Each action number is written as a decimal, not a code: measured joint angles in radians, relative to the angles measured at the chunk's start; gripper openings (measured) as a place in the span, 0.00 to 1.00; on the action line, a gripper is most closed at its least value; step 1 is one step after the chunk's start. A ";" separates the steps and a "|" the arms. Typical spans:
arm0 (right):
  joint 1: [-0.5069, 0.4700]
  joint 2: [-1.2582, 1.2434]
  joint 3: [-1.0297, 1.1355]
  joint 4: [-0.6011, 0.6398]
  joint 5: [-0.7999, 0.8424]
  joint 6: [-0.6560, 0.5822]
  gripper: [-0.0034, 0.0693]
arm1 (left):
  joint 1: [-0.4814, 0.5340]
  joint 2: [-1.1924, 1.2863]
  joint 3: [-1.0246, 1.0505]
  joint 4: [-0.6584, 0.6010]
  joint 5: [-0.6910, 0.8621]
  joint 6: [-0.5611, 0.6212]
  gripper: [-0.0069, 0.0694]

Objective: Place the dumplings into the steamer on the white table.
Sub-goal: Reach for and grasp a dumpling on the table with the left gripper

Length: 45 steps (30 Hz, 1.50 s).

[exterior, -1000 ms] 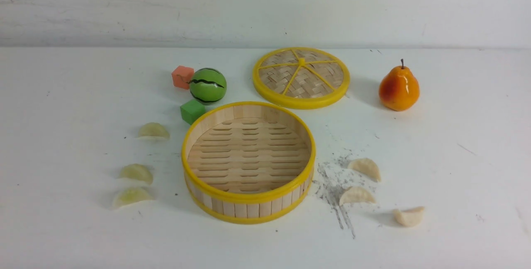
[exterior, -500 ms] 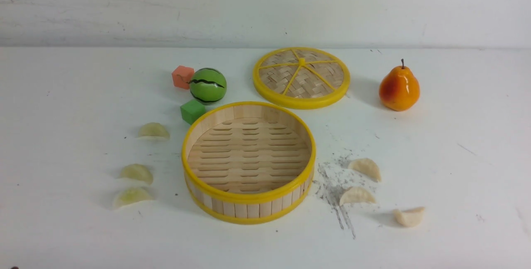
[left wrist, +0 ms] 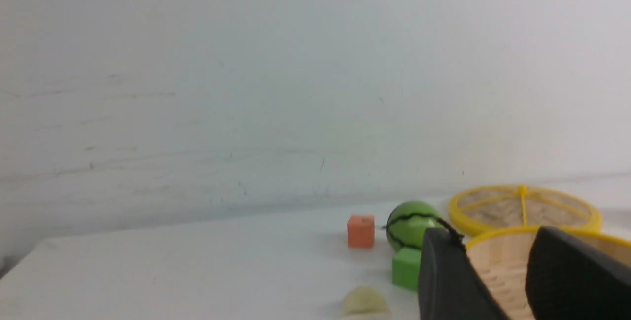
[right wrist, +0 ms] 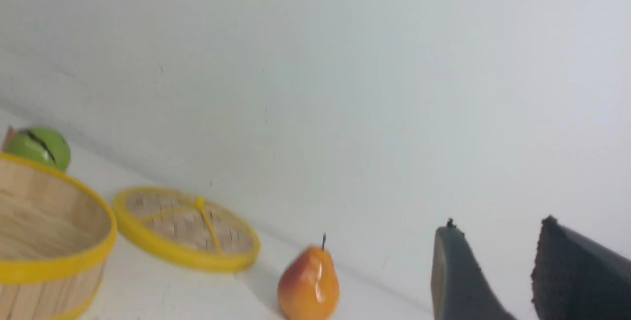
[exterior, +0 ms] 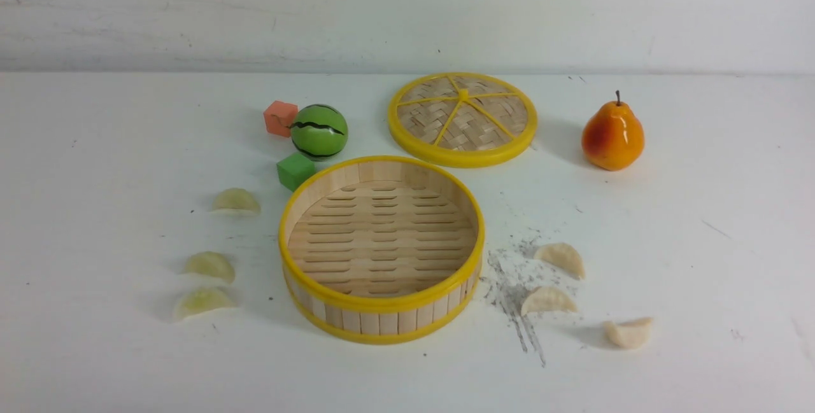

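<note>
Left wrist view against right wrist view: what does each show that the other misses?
Only the left wrist view shows the green cube, one pale dumpling and the left end effector, its jaws apart and empty. Only the right wrist view shows the pear and the right end effector, likewise apart and empty. Both share the steamer, the lid, the green ball, the table and the wall.

Test lab, scuffed white table (exterior: pixel 95 349), bare wall (exterior: pixel 191 6)
</note>
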 joint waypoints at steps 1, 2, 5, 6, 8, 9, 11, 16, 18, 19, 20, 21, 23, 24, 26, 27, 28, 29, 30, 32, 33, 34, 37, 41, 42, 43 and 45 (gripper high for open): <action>0.000 0.000 0.000 -0.001 -0.034 0.000 0.38 | 0.000 0.000 0.000 0.000 -0.023 -0.023 0.40; 0.000 0.000 0.000 -0.004 -0.080 0.004 0.38 | 0.000 0.000 0.000 0.000 -0.046 -0.057 0.40; 0.000 0.000 0.000 -0.007 -0.230 0.078 0.38 | 0.000 0.000 0.000 -0.005 -0.106 -0.197 0.40; 0.000 0.000 0.000 -0.007 -0.257 0.102 0.38 | 0.000 0.000 0.000 -0.008 -0.125 -0.244 0.40; 0.000 0.000 0.000 0.014 -0.301 0.207 0.38 | 0.000 0.000 0.000 -0.020 -0.181 -0.389 0.40; 0.000 0.000 0.000 0.030 -0.311 0.245 0.38 | 0.000 0.000 0.000 -0.025 -0.196 -0.454 0.40; 0.000 0.000 -0.008 0.077 -0.305 0.314 0.38 | 0.000 0.000 0.000 -0.038 -0.240 -0.595 0.40; 0.000 0.000 -0.123 0.240 -0.158 0.361 0.31 | 0.000 0.003 -0.121 0.008 -0.197 -0.817 0.40; 0.000 0.003 -0.185 0.286 -0.065 0.357 0.23 | 0.000 0.037 -0.215 0.081 -0.105 -0.828 0.37; 0.000 0.015 -0.231 0.299 -0.005 0.345 0.15 | 0.000 0.078 -0.283 0.128 -0.026 -0.832 0.34; 0.000 0.030 -0.249 0.304 0.033 0.332 0.11 | 0.000 0.112 -0.328 0.159 0.028 -0.835 0.32; 0.000 0.061 -0.283 0.305 0.092 0.316 0.05 | 0.000 0.160 -0.389 0.196 0.105 -0.838 0.28; 0.000 0.123 -0.325 0.303 0.200 0.283 0.02 | 0.000 0.268 -0.456 0.273 0.195 -0.838 0.21; 0.000 0.155 -0.340 0.300 0.254 0.274 0.02 | 0.000 0.303 -0.475 0.296 0.218 -0.839 0.18; 0.000 0.236 -0.365 0.288 0.379 0.249 0.02 | 0.000 0.422 -0.495 0.352 0.251 -0.849 0.12; 0.000 0.283 -0.374 0.271 0.446 0.233 0.03 | -0.001 0.481 -0.498 0.358 0.266 -0.867 0.09; 0.000 0.341 -0.383 0.243 0.523 0.209 0.03 | -0.008 0.538 -0.499 0.352 0.290 -0.899 0.07; 0.000 0.390 -0.389 0.230 0.585 0.197 0.03 | -0.023 0.588 -0.499 0.330 0.318 -0.931 0.07; 0.000 0.419 -0.395 0.218 0.620 0.186 0.03 | -0.036 0.623 -0.499 0.304 0.337 -0.948 0.07; 0.000 0.531 -0.424 0.218 0.751 0.172 0.03 | -0.123 0.704 -0.504 0.228 0.414 -0.966 0.07; 0.000 0.574 -0.443 0.232 0.796 0.170 0.03 | -0.172 0.734 -0.511 0.201 0.445 -0.948 0.07; 0.000 0.609 -0.461 0.249 0.827 0.163 0.03 | -0.215 0.764 -0.520 0.180 0.472 -0.923 0.07; 0.008 0.717 -0.528 0.322 0.898 0.109 0.03 | -0.367 0.855 -0.586 0.132 0.636 -0.802 0.07; 0.088 0.879 -0.601 0.465 0.915 -0.064 0.03 | -0.519 1.039 -0.776 0.064 0.948 -0.574 0.07; 0.111 0.900 -0.609 0.493 0.914 -0.107 0.03 | -0.533 1.075 -0.809 0.056 0.987 -0.540 0.07; 0.139 0.940 -0.615 0.532 0.914 -0.160 0.03 | -0.550 1.119 -0.873 0.045 1.051 -0.478 0.07; 0.174 0.976 -0.620 0.579 0.920 -0.222 0.03 | -0.554 1.169 -0.935 0.039 1.100 -0.430 0.07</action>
